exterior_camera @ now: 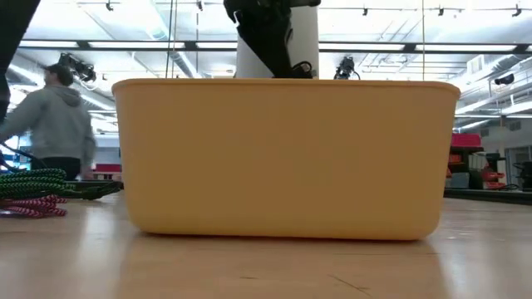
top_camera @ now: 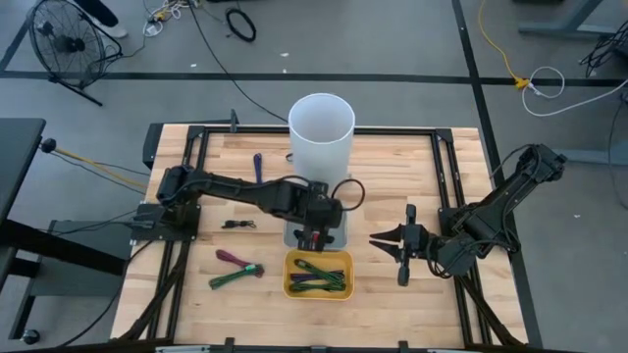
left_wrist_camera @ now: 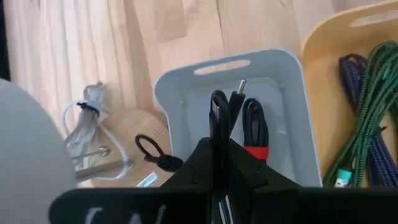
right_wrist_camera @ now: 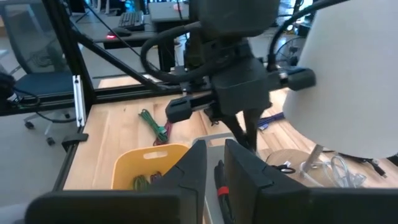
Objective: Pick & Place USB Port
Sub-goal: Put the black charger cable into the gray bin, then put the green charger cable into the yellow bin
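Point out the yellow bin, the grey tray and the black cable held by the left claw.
yellow bin (top_camera: 290,288): high view, on its left rim.
grey tray (left_wrist_camera: 166,93): left wrist view, on its bare corner wall.
black cable (left_wrist_camera: 219,118): left wrist view, on the loop above the left claw (left_wrist_camera: 219,163).

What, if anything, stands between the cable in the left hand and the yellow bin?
Nothing visible: the left hand holds the cable over the grey tray, and the open yellow bin sits beside it.
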Controlling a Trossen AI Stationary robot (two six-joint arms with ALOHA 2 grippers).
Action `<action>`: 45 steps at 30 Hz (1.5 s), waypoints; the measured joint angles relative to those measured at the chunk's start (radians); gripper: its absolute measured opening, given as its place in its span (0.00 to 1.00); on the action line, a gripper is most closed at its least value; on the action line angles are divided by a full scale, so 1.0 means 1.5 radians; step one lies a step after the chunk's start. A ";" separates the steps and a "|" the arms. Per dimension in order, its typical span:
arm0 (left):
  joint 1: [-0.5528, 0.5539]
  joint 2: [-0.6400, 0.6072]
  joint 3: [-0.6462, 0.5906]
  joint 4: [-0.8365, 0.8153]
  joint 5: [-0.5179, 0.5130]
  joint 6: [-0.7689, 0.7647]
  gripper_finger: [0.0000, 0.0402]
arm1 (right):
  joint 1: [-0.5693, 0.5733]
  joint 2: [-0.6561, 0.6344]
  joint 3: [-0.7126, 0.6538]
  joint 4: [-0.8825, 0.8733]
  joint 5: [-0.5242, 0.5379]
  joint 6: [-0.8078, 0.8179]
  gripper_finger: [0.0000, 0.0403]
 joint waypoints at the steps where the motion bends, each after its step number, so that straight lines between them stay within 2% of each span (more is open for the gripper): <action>1: 0.003 0.001 0.000 0.005 0.010 0.000 0.05 | 0.000 0.000 0.000 0.000 -0.001 0.000 0.15; 10: -0.011 0.010 -0.001 0.008 0.079 -0.002 0.05 | 0.000 0.000 0.000 -0.002 -0.002 -0.001 0.15; 16: -0.019 0.010 -0.001 -0.019 0.016 -0.013 0.07 | 0.000 0.000 0.000 -0.002 -0.001 0.003 0.15; 23: -0.017 0.010 -0.001 -0.033 0.014 -0.039 0.16 | 0.000 0.000 0.000 -0.002 -0.001 0.004 0.15; 36: -0.018 0.010 -0.001 -0.037 -0.003 -0.063 0.27 | 0.000 0.000 0.000 -0.002 -0.002 0.004 0.15; 39: -0.018 0.010 -0.001 -0.039 0.013 -0.077 0.30 | 0.000 0.000 0.000 -0.002 -0.002 0.004 0.15; 45: -0.051 -0.009 0.002 -0.043 0.103 -0.112 0.29 | 0.000 0.000 0.000 -0.003 -0.002 0.002 0.15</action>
